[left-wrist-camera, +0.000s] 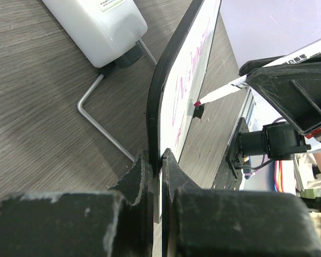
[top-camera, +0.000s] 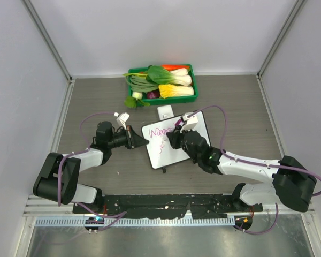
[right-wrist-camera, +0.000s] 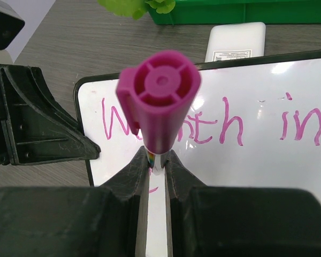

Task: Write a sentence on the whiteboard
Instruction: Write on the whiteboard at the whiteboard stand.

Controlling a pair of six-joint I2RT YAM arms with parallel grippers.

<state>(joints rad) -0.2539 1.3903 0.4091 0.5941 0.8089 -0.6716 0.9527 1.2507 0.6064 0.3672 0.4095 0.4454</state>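
The whiteboard (top-camera: 171, 152) stands at a slant on the table between the arms; it also shows in the left wrist view (left-wrist-camera: 190, 91) and the right wrist view (right-wrist-camera: 257, 160). Pink cursive writing (right-wrist-camera: 230, 126) runs across its top line, with a small mark starting below. My left gripper (top-camera: 142, 140) is shut on the board's left edge (left-wrist-camera: 156, 166). My right gripper (top-camera: 174, 140) is shut on a pink marker (right-wrist-camera: 159, 104), seen cap end on, its tip (left-wrist-camera: 197, 103) touching the board.
A green tray (top-camera: 161, 81) of vegetables stands at the back. A small white bottle (top-camera: 165, 112) lies just behind the board, also in the left wrist view (left-wrist-camera: 96, 27). A thin bent metal rod (left-wrist-camera: 99, 120) lies beside it.
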